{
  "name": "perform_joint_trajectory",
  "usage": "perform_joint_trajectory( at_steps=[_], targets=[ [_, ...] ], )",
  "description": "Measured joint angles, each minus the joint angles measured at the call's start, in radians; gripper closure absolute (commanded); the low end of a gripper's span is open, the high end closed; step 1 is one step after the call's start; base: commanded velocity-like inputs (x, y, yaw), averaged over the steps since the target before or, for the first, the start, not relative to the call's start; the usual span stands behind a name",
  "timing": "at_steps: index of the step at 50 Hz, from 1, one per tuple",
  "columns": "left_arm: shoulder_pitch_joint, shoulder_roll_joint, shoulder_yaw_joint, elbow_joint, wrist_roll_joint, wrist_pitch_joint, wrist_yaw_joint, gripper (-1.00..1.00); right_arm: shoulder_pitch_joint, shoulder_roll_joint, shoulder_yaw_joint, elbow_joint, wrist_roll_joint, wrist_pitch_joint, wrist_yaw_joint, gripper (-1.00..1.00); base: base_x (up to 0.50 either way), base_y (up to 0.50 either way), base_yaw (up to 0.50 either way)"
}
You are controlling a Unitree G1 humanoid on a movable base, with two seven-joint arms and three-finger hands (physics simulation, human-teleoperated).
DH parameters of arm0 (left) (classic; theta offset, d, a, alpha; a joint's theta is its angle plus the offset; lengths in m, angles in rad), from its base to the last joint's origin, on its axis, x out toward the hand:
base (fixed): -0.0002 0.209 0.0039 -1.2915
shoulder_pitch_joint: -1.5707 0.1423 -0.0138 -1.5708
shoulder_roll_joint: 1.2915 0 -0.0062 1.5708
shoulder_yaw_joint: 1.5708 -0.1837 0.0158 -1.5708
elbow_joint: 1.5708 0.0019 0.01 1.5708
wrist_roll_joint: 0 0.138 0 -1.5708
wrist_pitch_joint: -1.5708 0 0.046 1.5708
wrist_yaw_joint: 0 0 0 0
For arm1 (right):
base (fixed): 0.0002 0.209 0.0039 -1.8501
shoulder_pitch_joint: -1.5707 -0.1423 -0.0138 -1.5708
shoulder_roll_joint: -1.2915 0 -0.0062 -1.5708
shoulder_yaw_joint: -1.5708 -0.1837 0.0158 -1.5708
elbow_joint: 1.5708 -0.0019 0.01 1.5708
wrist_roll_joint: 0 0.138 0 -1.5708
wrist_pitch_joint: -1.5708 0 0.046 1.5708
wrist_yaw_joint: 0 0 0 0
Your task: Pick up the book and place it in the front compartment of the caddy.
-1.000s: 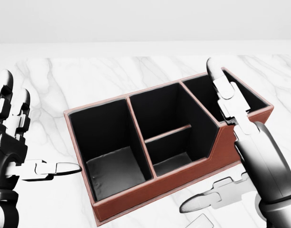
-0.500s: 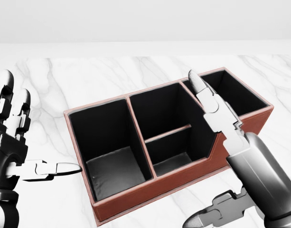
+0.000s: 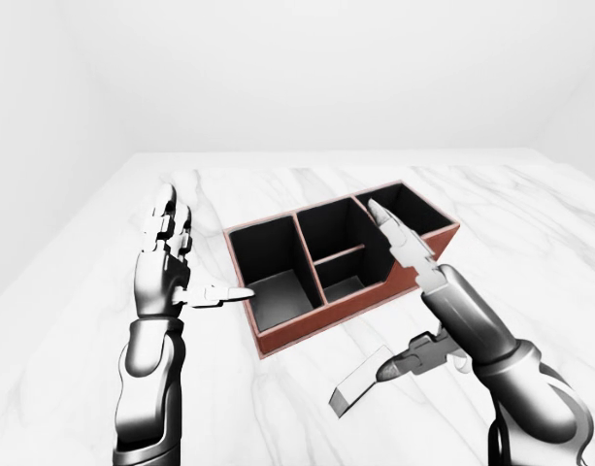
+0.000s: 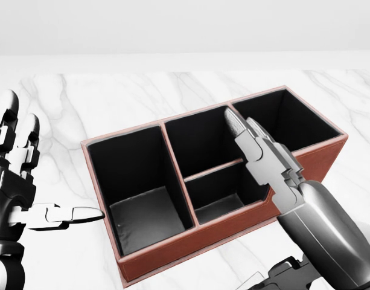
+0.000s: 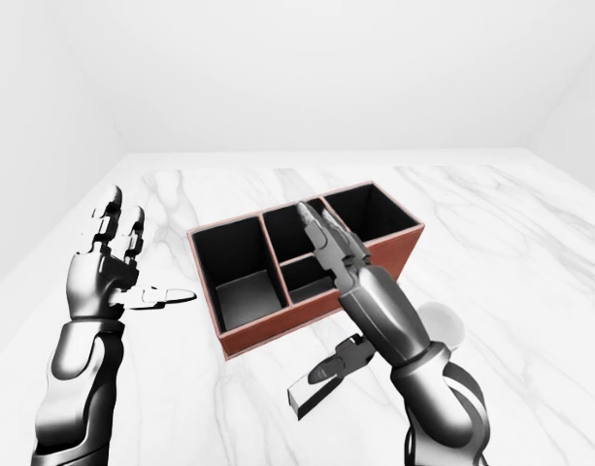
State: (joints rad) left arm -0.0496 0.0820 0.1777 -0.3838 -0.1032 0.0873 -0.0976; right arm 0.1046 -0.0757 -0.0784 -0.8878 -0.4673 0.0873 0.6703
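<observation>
Clearly the book (image 3: 360, 386) lies flat on the worktop (image 3: 530, 233) just below the caddy (image 3: 278, 340) in the left-eye view, its long axis slanting up-right beneath the spread, empty right robot hand (image 3: 404, 291), while the open, empty left robot hand (image 3: 171, 272) stands farther off.

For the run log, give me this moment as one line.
stage: book not placed | flat grey book: on marble table, below brown leather caddy | right hand: open, above book | left hand: open, beside caddy | compartments: empty

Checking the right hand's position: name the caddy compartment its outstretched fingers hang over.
The upper middle compartment, above the low divider; the right hand reaches over it.
</observation>
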Motion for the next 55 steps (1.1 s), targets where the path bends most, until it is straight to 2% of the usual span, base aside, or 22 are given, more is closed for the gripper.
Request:
perform_joint_trajectory(
  at_steps=[55],
  targets=[
    [-0.001,0.001,0.002,-0.001,0.000,0.000,-0.001,-0.96,0.126,0.019,0.095,0.091,-0.081,0.000,-0.024,-1.00,0.00,0.00,0.00]
  ],
)
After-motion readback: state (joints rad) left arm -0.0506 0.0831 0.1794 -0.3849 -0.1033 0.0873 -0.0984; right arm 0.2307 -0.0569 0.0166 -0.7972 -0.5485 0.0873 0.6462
